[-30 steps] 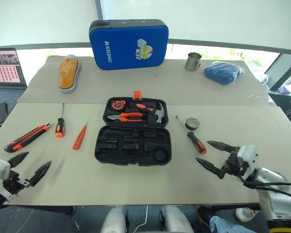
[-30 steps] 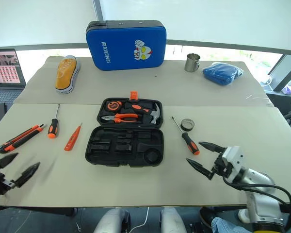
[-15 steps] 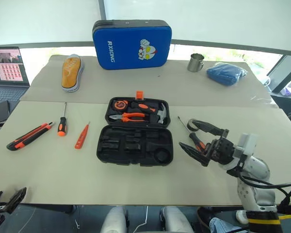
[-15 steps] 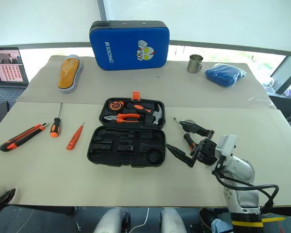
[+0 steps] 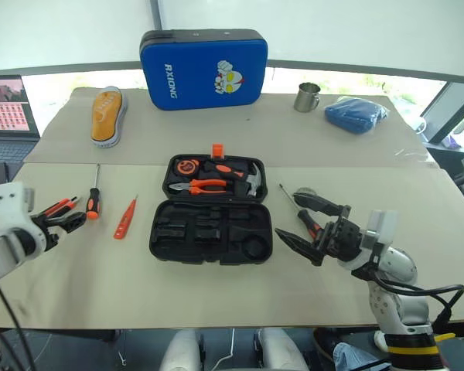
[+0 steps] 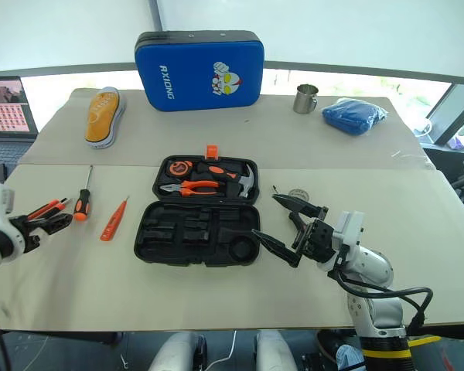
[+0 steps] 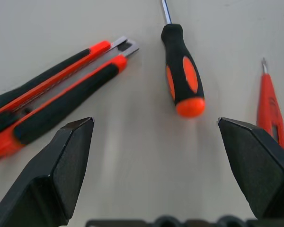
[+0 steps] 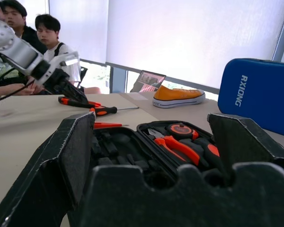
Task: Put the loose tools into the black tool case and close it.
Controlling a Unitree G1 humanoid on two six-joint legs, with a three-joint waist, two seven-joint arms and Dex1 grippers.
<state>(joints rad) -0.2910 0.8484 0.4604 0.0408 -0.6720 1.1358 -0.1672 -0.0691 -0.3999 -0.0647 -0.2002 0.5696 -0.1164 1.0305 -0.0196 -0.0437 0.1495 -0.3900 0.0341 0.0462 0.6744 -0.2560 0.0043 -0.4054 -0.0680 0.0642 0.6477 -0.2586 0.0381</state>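
L arm reaches in from the table's near-left edge; left gripper (image 5: 60,221) points fwd and slightly down, fingers wide apart, holding nothing, tips at the near end of the utility knife (image 5: 52,209). R arm bends up from the near-right edge; right gripper (image 5: 308,229) points toward the black tool case (image 5: 211,229), fingers also spread, empty, hanging over the right screwdriver (image 5: 308,222) w/ the tape roll (image 6: 298,194) just behind. Case lies open at table centre, lid side holding pliers (image 5: 201,185) and hammer (image 5: 250,179). Left screwdriver (image 5: 94,202) and tester screwdriver (image 5: 125,219) lie between knife and case. L wrist view adds close detail: knife blade tip, screwdriver handle (image 7: 182,78) between the spread fingers, tester behind the right finger. R wrist view adds seated people (image 8: 47,33) beyond the table, laptop (image 8: 149,79), orange shoe (image 8: 178,96), blue case (image 8: 258,94).
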